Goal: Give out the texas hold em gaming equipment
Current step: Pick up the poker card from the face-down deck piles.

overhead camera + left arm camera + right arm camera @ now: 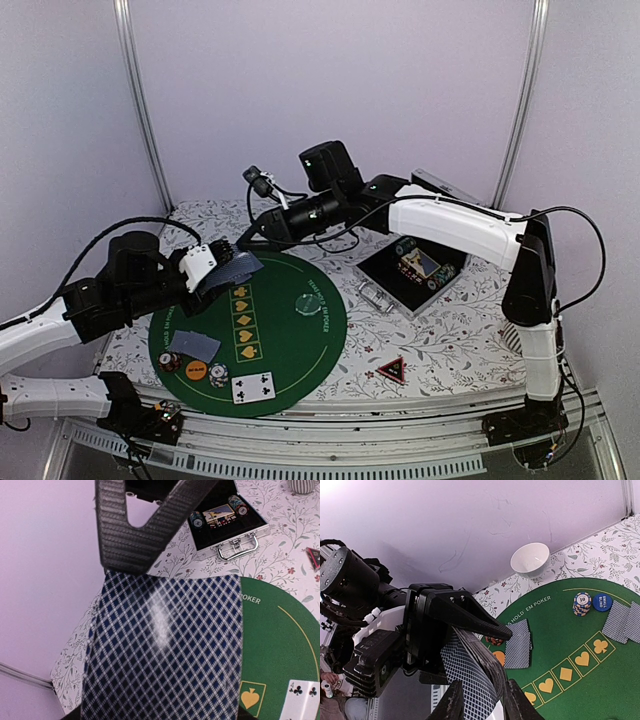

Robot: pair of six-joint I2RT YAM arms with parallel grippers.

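My left gripper (215, 272) holds a bowed deck of blue-backed playing cards (234, 267) over the far left rim of the green poker mat (310, 345). In the right wrist view its black fingers (465, 617) clamp the deck (470, 675). My right gripper (481, 705) is part open around the deck's free end; in the left wrist view one textured finger shows over the far edge of the top card (165, 650). On the mat lie face-down cards (193, 345), an orange disc (197, 366), chip stacks (218, 374), a clear disc (306, 302) and face-up club cards (252, 387).
An open metal case (412, 268) with chips and a card box sits at the back right. A red-black triangle token (391, 370) lies on the floral cloth beside the mat. A white bowl (530, 559), a chip stack (582, 603) and a blue disc (602, 602) show in the right wrist view.
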